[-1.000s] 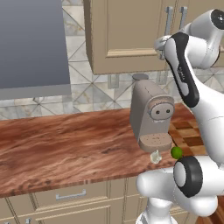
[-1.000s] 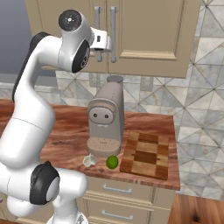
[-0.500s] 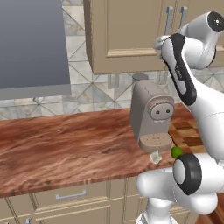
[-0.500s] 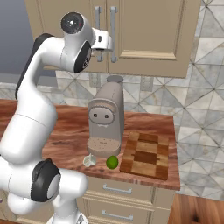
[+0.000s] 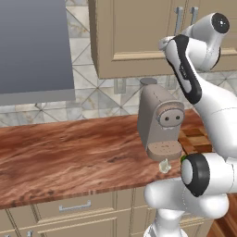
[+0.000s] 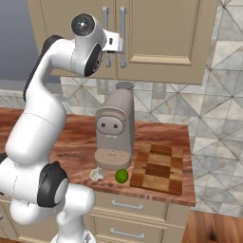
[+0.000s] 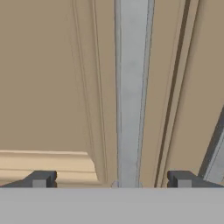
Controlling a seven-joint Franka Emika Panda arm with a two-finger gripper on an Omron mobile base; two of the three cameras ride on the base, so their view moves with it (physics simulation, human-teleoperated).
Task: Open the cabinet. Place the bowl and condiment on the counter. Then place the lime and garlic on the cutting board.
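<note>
Gripper [image 7: 109, 179] is parked right up at the tall beige wooden wall cabinet [image 6: 156, 33], jaws spread wide with nothing between them but air. In the hand view the long silver bar handle [image 7: 131, 92] of one door runs straight up the middle, sitting between the two dark fingertips [image 7: 41, 178], not touching either one as far as I can see. A second bar handle [image 7: 216, 153] peeks in at the right edge of that view. Both doors look shut.

Down below, the long reddish-brown wood-grain countertop [image 5: 69, 157] runs along under the cabinet. A taupe coffee machine [image 6: 114, 128] stands on it, right below the cabinet doors. At its base, near the front edge of the counter, the small lumpy whitish garlic bulb [image 6: 97, 173] and the small bright green lime [image 6: 122, 175] sit close to each other, lime on the right. The lime is just beside the left edge of the checkered wooden cutting board [image 6: 159, 167], which lies to the right of the coffee machine with nothing on it. Beige drawers with short horizontal handles [image 6: 126, 205] run under the counter.
</note>
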